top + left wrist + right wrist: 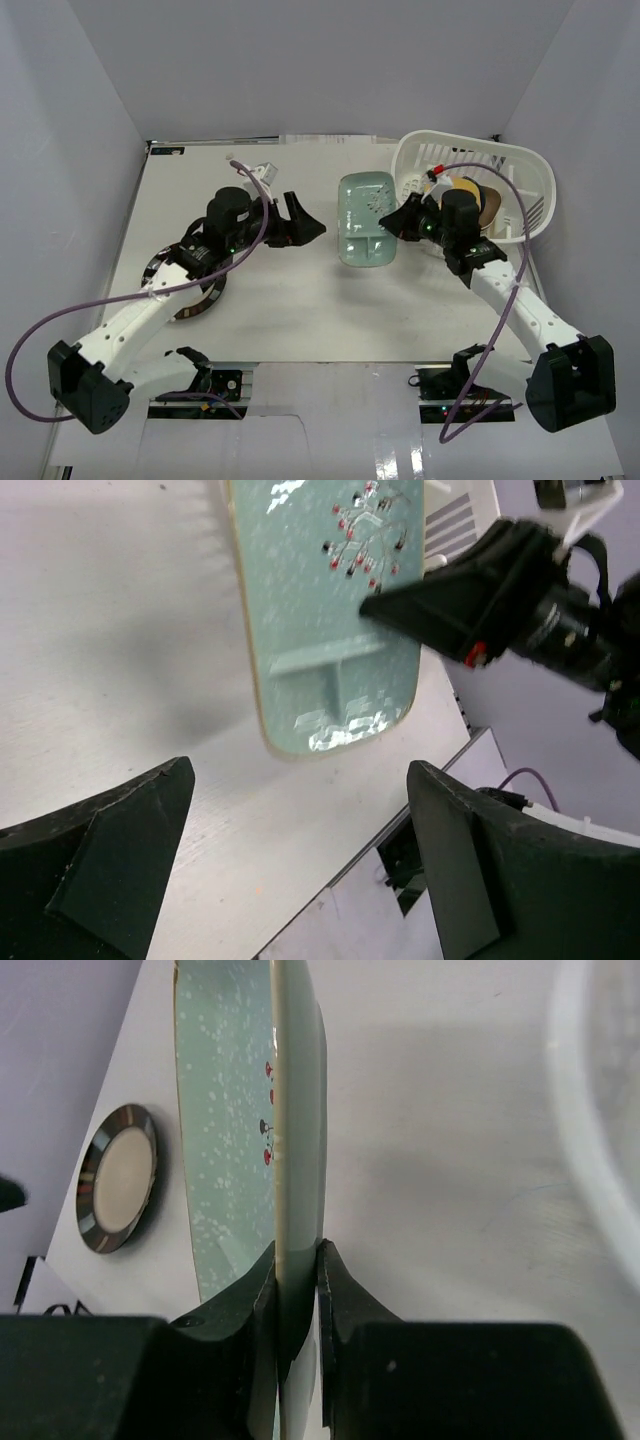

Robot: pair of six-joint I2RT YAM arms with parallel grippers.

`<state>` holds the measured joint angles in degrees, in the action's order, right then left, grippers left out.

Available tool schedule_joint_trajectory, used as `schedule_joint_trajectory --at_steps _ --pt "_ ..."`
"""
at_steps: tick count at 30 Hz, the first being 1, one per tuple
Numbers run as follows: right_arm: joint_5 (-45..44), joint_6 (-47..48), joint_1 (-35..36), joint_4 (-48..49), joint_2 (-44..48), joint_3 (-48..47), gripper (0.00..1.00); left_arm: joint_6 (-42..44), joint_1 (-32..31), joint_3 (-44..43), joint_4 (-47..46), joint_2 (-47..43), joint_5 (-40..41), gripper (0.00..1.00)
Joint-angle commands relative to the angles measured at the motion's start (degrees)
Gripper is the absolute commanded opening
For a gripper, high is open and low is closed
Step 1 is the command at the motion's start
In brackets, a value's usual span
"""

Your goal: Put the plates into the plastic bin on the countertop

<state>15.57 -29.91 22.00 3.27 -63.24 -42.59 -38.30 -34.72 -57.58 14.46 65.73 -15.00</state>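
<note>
A pale green rectangular plate (365, 220) (320, 610) (225, 1130) hangs steeply tilted above the middle of the countertop (290, 300). My right gripper (395, 222) (297, 1250) is shut on that plate's right rim, one finger above and one below. My left gripper (305, 222) (300, 770) stands open just left of the plate, nothing between its fingers. A round dark-rimmed plate (190, 295) (115, 1178) sits at the left, partly hidden under my left arm. The plastic bin (520, 170) stands at the back right, with a tan plate (470, 195) inside.
The bin's slotted wall (455, 520) rises right behind the right gripper. The table's near edge (400, 850) runs well clear of the left gripper. White walls close in the back and both sides.
</note>
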Motion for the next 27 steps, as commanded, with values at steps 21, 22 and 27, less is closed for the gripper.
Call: schedule_joint_trajectory --at_steps 21,22,27 --pt "-6.07 -4.19 -36.32 -1.59 -18.23 -16.74 0.28 14.75 -0.26 15.57 12.0 -24.95 7.18 0.98" --pt "-6.95 -3.49 -36.41 -2.21 -18.23 -16.56 0.31 14.75 -0.26 15.57 12.08 -25.3 7.18 0.98" --pt "-12.14 -2.26 -36.68 -4.84 -17.09 -17.0 0.65 14.84 -0.26 15.92 12.26 -26.62 7.27 0.98"
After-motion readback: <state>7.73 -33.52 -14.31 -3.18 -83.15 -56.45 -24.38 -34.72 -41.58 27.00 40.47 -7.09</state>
